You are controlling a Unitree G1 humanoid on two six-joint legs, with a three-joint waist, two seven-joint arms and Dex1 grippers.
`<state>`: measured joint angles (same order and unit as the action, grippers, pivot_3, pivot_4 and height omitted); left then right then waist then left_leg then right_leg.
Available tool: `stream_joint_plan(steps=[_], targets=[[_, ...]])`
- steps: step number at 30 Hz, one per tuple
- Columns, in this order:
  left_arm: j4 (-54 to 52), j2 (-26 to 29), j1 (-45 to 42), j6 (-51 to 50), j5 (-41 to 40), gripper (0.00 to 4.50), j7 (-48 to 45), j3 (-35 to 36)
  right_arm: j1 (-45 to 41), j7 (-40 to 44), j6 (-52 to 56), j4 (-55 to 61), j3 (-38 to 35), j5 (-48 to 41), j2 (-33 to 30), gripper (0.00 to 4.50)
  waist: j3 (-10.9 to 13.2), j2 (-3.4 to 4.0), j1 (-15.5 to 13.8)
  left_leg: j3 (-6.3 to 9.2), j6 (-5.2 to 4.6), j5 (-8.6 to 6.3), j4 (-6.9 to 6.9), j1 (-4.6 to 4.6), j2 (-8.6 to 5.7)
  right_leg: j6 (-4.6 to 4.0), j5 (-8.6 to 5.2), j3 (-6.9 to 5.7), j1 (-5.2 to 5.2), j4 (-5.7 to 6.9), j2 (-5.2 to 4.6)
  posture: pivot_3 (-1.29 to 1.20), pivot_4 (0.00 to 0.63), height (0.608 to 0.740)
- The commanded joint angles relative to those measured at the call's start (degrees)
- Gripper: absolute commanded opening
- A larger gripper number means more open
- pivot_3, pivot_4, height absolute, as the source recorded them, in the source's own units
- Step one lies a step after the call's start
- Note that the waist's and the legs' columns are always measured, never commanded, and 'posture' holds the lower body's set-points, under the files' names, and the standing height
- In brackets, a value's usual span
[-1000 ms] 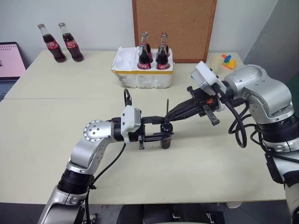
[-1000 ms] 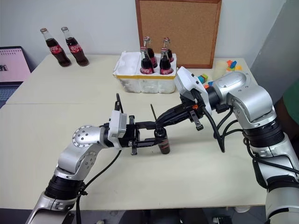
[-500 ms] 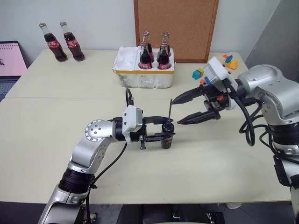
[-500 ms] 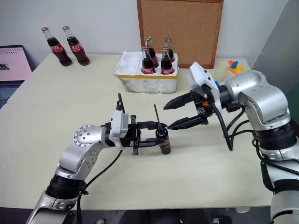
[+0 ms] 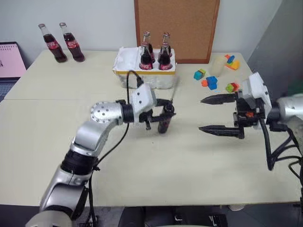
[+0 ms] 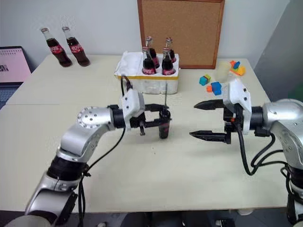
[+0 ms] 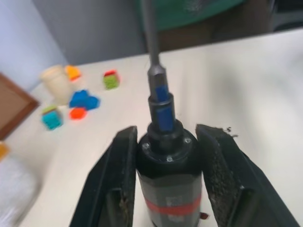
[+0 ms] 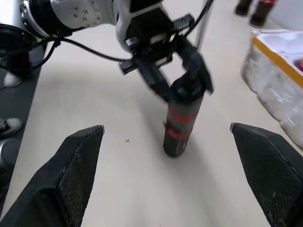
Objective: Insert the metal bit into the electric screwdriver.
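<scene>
Saw wide bare counter [image 5: 156, 175] along the near edge and across the left half; gap of open surface between the two grippers. Found clutter only toward the far edge: white foam crate [image 5: 144, 75] of cola bottles at its middle, two loose cola bottles [image 5: 61, 42] near the far left corner, coloured toy blocks [image 5: 211, 81] toward the far right corner, cork board [image 5: 176, 28] leaning on the wall behind.

Noted left gripper [image 5: 158, 113] clenched on the electric screwdriver [image 5: 164, 123], held upright near the counter's middle, just in front of the crate. Black cylindrical body, red band low on the barrel, blue collar at the top in the left wrist view. Metal bit [image 7: 150, 38] thin, straight, grey, standing up out of the screwdriver's collar.

Noted right gripper [image 5: 218, 114] released, fingers spread wide, empty, well apart from the screwdriver toward the right edge.

Red labels on the bottles; lettering too small to read.
</scene>
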<state>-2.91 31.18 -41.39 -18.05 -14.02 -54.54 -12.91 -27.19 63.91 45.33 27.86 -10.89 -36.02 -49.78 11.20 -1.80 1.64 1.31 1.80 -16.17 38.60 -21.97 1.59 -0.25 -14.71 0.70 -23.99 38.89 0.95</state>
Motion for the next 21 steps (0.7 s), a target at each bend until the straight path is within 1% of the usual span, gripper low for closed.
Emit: stream_joint_plan(steps=[1,6,9,13,17,21], targets=[[9.83,0.41,-5.39,5.83,9.49,1.57,-0.74,-5.63,4.34,-6.09,2.15,8.67,-6.01,-3.45,-0.35,4.5,0.0,0.0,-0.01,-0.01,0.0,0.0,-0.04,-0.01,-0.03,0.0,0.0,-0.01,-0.03,-0.02,0.0,0.0,0.15,0.74],[29.93,-4.49,-14.02,18.41,17.99,1.57,-1.42,-13.23,9.7,-12.45,2.45,15.75,-5.6,0.59,-3.49,4.5,-0.01,0.0,0.08,-0.13,0.01,0.01,-0.19,0.09,-0.07,0.02,0.01,0.13,-0.02,-0.05,-0.01,0.0,0.15,0.74],[41.46,-9.65,-18.91,23.28,20.96,1.57,-2.38,-16.39,12.62,-15.56,4.38,18.78,-7.49,1.09,-5.5,4.5,-0.01,-0.01,0.33,-0.35,0.01,0.01,-0.23,0.1,-0.11,0.07,0.06,0.21,0.01,-0.03,0.01,0.0,0.15,0.74],[53.61,-14.94,-23.29,28.83,24.98,1.57,-3.42,-19.16,17.19,-17.9,5.42,21.82,-11.0,0.76,-5.84,4.5,0.02,-0.07,0.77,-0.54,-0.01,0.03,-0.52,0.12,-0.04,0.06,0.05,0.26,-0.06,-0.07,0.17,0.0,0.15,0.74],[61.56,-17.36,-26.02,33.03,28.43,1.57,-4.44,-20.12,19.99,-19.94,5.85,23.57,-12.38,0.33,-5.74,4.5,0.03,-0.09,1.49,-0.57,-0.01,0.02,-0.66,0.04,0.07,-0.07,-0.03,0.39,-0.24,-0.13,0.43,0.0,0.15,0.74],[66.17,-18.79,-28.1,35.26,30.4,1.57,-6.67,-20.36,21.65,-21.99,6.65,24.31,-13.1,-0.01,-5.34,4.5,0.04,-0.1,1.2,-0.51,-0.02,0.02,-0.68,0.0,0.06,-0.1,-0.07,0.29,-0.23,-0.17,0.59,0.0,0.15,0.74]])
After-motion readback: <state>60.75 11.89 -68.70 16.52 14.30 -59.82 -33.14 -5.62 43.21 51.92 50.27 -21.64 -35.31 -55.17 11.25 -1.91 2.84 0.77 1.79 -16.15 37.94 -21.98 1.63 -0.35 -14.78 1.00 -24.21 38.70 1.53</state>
